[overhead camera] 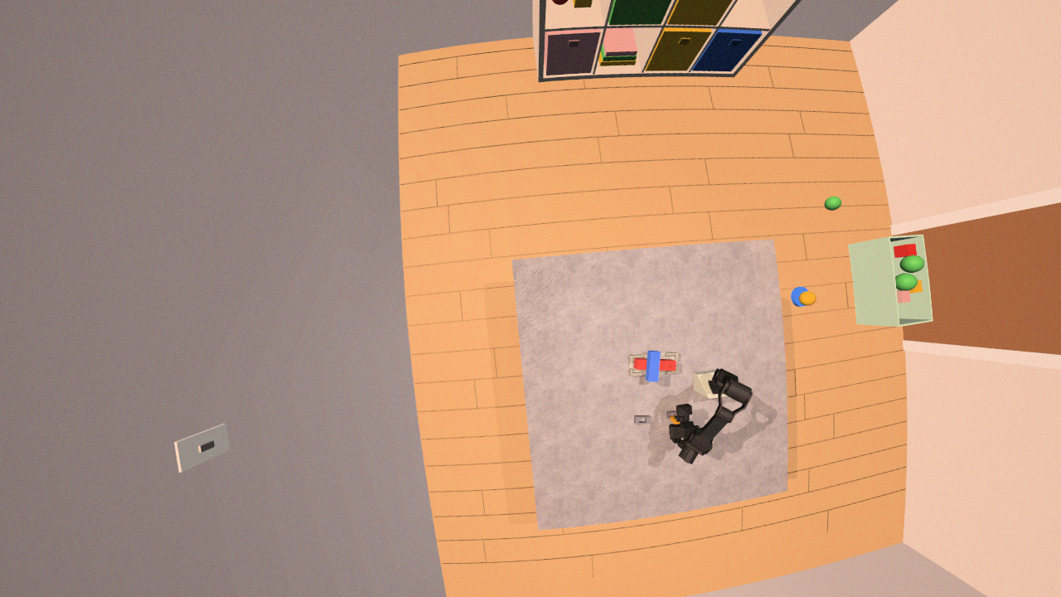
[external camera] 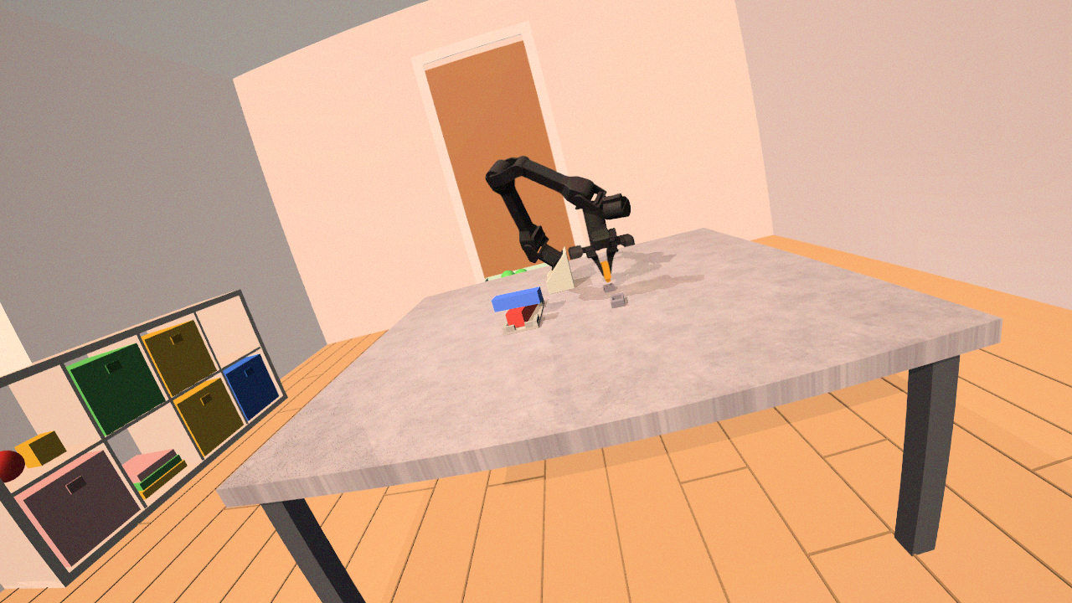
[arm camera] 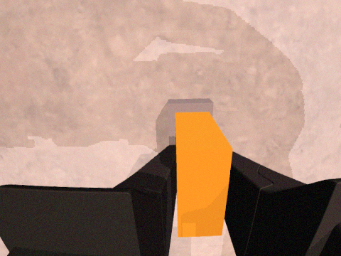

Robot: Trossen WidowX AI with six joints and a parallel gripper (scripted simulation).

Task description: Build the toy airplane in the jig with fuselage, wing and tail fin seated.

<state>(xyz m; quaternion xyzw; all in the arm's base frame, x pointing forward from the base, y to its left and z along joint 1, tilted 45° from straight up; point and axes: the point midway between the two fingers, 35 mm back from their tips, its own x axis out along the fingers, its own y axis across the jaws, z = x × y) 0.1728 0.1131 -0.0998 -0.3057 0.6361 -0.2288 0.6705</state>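
Note:
The red fuselage [overhead camera: 669, 365] [external camera: 514, 316] lies in the beige cradle [external camera: 511, 330]. The blue wing [overhead camera: 652, 366] [external camera: 517, 299] lies crosswise on top of the fuselage; its tab is hidden. My gripper [overhead camera: 674, 419] [external camera: 607, 270] [arm camera: 192, 152] is shut on the orange tail fin [external camera: 607, 274] [arm camera: 199, 178], with one finger on each side. The fin is upright, just above a small grey holder [external camera: 609, 287] [arm camera: 190, 106]. How much of a gap there is below the fin is hard to tell. A second grey holder [overhead camera: 637, 419] [external camera: 617, 301] stands nearby, empty.
A cream wedge-shaped block [overhead camera: 700, 383] [external camera: 560, 278] stands beside the arm's base, between the cradle and the arm. The grey table top [overhead camera: 586, 304] [external camera: 674, 359] bears all these things. A cube shelf [overhead camera: 637, 76] and a pale green box [overhead camera: 874, 282] stand off the table.

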